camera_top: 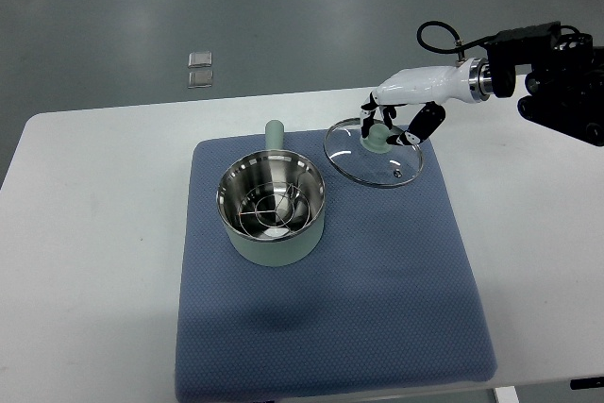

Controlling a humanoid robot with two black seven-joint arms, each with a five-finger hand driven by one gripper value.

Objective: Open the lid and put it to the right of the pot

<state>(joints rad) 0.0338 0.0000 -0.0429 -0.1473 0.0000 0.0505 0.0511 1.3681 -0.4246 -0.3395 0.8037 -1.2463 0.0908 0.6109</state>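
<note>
Now right hand [401,112] fingers [427,123] curled round knob of glass lid [374,152], right of open pot [272,209]; no legible writing.

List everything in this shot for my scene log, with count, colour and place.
pot: 1, pale green with steel inside, uncovered, on the mat's left half
wire rack: 1, silver, inside the pot
lid: 1, clear glass with green knob, right of the pot at the mat's far right corner
mat: 1, blue, on the table
table: 1, white
small packets: 2, clear, on the floor beyond the table
right hand: 1, white and black, fingers around the lid's knob
</note>
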